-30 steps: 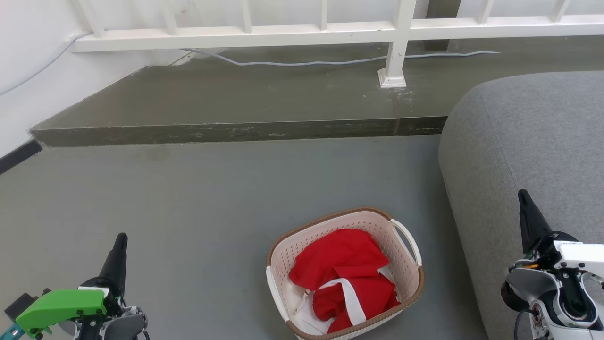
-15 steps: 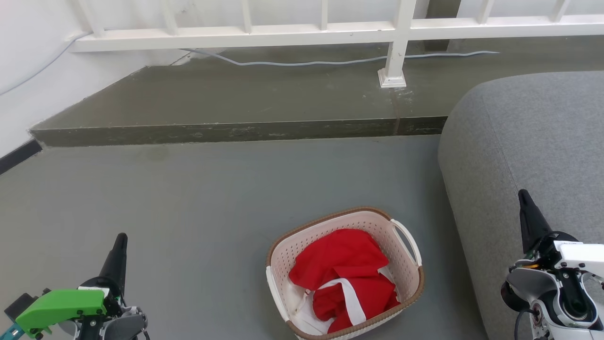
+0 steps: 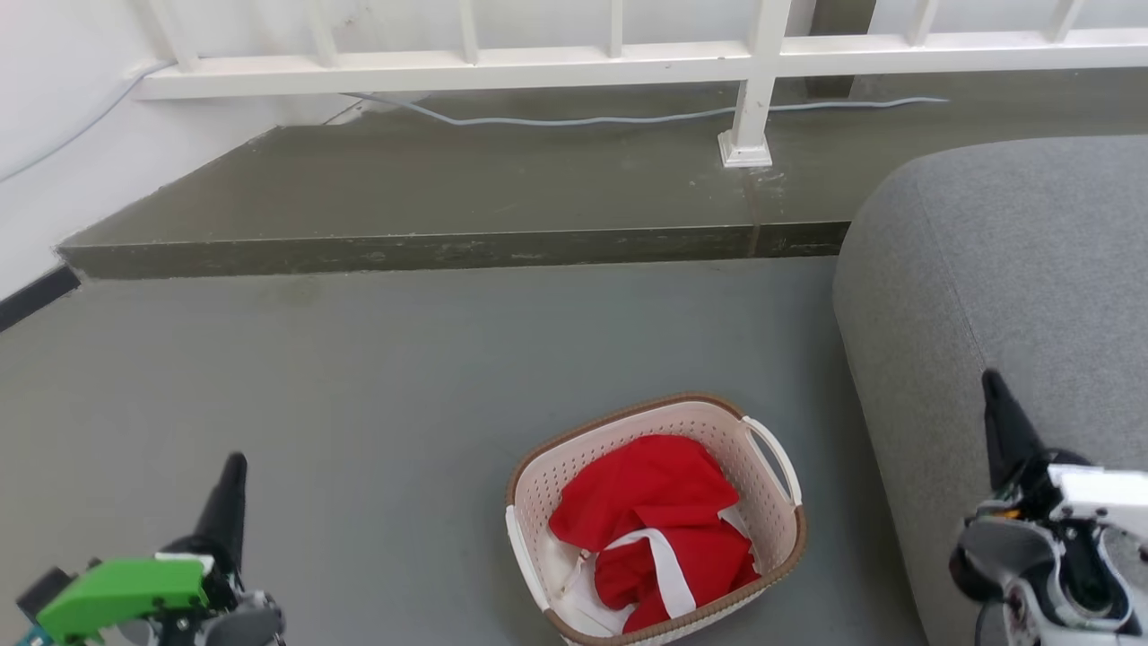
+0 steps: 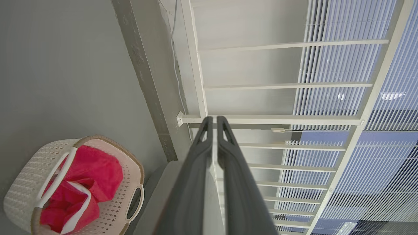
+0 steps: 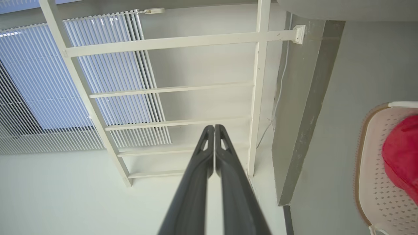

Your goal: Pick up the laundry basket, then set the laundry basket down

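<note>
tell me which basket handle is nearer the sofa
The handle on the right side of the laundry basket, beside the grey sofa; the other handle is on its left.

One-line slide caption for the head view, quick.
Laundry basket holding red cloth sits on the floor beside a grey sofa, left pincer and right pincer shut, both apart from it.

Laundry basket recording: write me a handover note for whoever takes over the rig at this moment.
The left claw is shut and empty, low at the robot's left.
The right claw is shut and empty, at its right by the grey sofa.
The laundry basket stands on the floor between them, red cloth inside, handles untouched.
Done: nothing.
Left: grip, lift, set down.
</note>
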{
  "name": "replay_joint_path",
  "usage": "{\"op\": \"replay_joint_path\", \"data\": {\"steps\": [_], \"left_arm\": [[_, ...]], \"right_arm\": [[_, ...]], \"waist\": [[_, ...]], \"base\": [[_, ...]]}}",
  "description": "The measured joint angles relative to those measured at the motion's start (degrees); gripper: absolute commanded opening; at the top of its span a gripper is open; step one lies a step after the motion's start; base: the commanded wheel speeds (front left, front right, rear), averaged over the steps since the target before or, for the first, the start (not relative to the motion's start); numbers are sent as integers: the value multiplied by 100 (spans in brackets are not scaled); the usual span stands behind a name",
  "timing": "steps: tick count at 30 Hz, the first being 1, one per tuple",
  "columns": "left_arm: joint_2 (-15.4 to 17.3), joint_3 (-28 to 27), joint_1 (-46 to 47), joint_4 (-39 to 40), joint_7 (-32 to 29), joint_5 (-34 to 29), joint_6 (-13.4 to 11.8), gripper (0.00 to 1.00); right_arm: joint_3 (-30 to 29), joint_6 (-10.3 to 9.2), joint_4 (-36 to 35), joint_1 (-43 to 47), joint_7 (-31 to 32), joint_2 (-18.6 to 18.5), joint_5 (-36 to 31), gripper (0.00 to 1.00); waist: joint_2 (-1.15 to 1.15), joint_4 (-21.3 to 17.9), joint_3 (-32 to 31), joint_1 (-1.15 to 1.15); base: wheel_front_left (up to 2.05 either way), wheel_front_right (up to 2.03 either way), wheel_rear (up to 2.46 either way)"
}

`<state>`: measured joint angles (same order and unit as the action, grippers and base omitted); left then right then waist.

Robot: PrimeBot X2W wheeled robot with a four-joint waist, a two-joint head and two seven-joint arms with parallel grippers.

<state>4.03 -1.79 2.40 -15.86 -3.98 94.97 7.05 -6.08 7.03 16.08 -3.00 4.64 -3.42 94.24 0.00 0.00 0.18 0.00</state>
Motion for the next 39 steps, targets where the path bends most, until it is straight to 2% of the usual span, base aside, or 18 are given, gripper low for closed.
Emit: {"op": "replay_joint_path", "data": {"steps": [5,18,27,39], "left_arm": [[-129,30,-185,-221,1,0,-3,100],[-127,111,-174,-22,205,-102,-2,100],[-114,213,-161,135,382,-466,-2,100],[62,482,-128,264,612,-1349,-2,100]], "right_arm": [[29,-7,216,238,-7,114,0,100],[141,-7,57,229,-159,115,-167,100],[309,-7,-77,198,-352,53,-528,100],[687,-5,-224,105,-614,-194,-1293,100]], "waist": [[0,-1,0,0],[0,-22,16,0],[0,-39,34,0],[0,-66,73,0]], "base": [[0,0,0],[0,0,0],[0,0,0],[0,0,0]]}}
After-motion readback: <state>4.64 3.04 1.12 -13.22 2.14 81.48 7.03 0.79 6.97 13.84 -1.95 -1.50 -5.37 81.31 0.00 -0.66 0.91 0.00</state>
